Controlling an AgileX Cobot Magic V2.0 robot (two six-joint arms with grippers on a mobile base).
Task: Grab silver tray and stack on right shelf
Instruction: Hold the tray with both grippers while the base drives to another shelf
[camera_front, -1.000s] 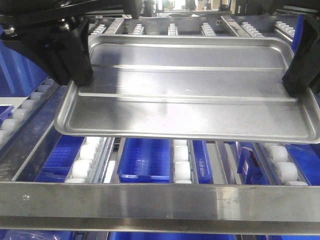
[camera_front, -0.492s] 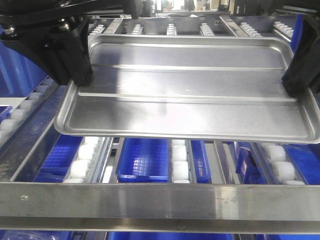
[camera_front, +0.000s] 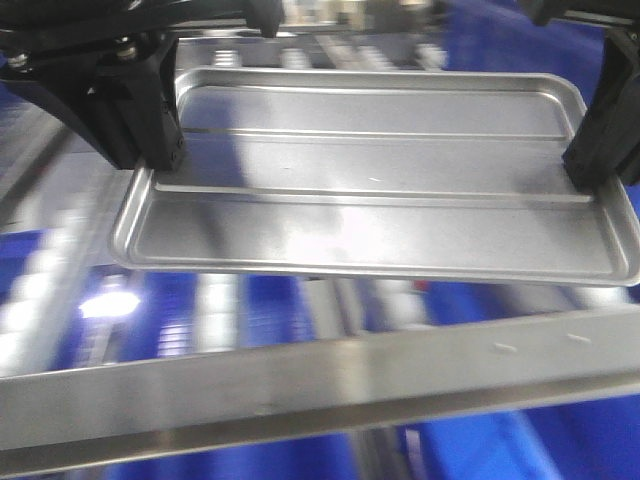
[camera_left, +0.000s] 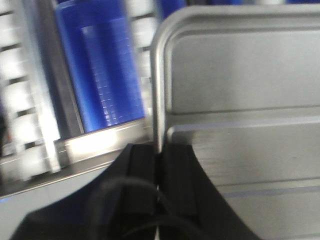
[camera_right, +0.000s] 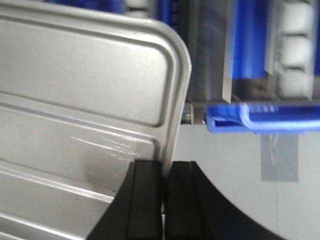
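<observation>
The silver tray (camera_front: 370, 190) is a long, shallow metal pan held level in the air between both arms. My left gripper (camera_front: 150, 155) is shut on its left rim; in the left wrist view (camera_left: 159, 155) the black fingers pinch the tray's rim (camera_left: 157, 100). My right gripper (camera_front: 597, 165) is shut on the right rim; in the right wrist view (camera_right: 165, 172) the fingers clamp the tray's edge (camera_right: 172, 130). The right shelf cannot be told apart in these blurred frames.
A steel crossbar (camera_front: 320, 385) slants across the front, below the tray. Behind it lie blurred roller rails and blue bins (camera_front: 270, 310). A blue bin edge (camera_right: 260, 120) and white rollers (camera_right: 295, 50) show in the right wrist view, over a grey floor.
The background has shifted and blurred; the steel crossbar now slants and the blue bins slid, so the base is moving. The tray stays held the same way between both grippers.
</observation>
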